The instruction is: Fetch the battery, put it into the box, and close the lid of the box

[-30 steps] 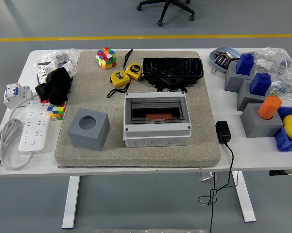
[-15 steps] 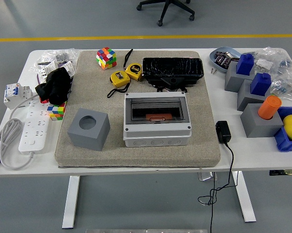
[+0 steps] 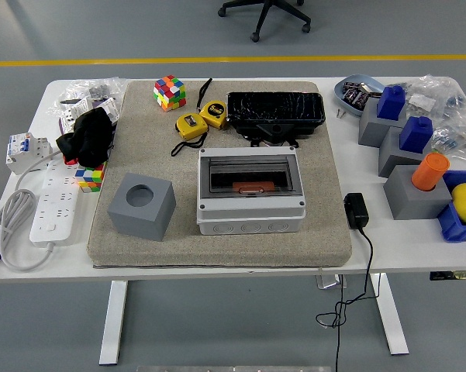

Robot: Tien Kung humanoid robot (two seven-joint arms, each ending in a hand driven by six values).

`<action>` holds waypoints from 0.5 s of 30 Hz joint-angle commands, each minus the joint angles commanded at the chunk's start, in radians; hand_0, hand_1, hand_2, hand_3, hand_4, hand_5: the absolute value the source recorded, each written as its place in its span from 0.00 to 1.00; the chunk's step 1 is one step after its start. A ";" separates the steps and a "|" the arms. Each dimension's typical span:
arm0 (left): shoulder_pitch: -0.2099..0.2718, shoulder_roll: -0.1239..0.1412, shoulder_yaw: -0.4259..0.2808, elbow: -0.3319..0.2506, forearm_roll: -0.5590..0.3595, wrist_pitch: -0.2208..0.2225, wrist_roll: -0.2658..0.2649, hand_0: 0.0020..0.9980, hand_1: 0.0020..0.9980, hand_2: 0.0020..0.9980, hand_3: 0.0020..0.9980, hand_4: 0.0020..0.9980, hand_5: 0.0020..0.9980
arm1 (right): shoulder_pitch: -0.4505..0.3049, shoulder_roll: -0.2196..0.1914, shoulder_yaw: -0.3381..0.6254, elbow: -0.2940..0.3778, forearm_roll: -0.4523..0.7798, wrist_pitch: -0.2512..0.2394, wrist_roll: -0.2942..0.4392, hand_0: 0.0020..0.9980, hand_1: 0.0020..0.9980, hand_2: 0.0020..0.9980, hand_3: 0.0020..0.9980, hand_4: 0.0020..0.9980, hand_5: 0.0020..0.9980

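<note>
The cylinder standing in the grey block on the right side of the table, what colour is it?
Orange. The cylinder shows clearly in the head view.

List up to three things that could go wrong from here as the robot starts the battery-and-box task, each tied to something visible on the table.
1. The box has its tinted lid down, so it probably needs opening first.
2. No loose battery is clearly identifiable; the black pack is only a guess, so the wrong item might be fetched.
3. Two tape measures lie beside that pack and could be knocked during a reach.

Open mat (image 3: 217,248) before box (image 3: 250,194)
</note>
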 joint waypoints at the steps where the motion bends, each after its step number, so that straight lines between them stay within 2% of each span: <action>1: 0.001 -0.001 0.000 0.000 0.001 0.001 0.000 0.97 0.92 0.83 0.77 1.00 1.00 | 0.000 0.000 0.000 0.000 0.000 0.000 0.000 1.00 0.96 0.92 0.94 1.00 1.00; 15: -0.008 -0.002 -0.003 -0.003 0.022 0.010 0.000 0.97 0.91 0.83 0.77 1.00 1.00 | 0.008 -0.004 0.021 0.001 -0.013 0.004 -0.003 1.00 0.96 0.91 0.92 1.00 1.00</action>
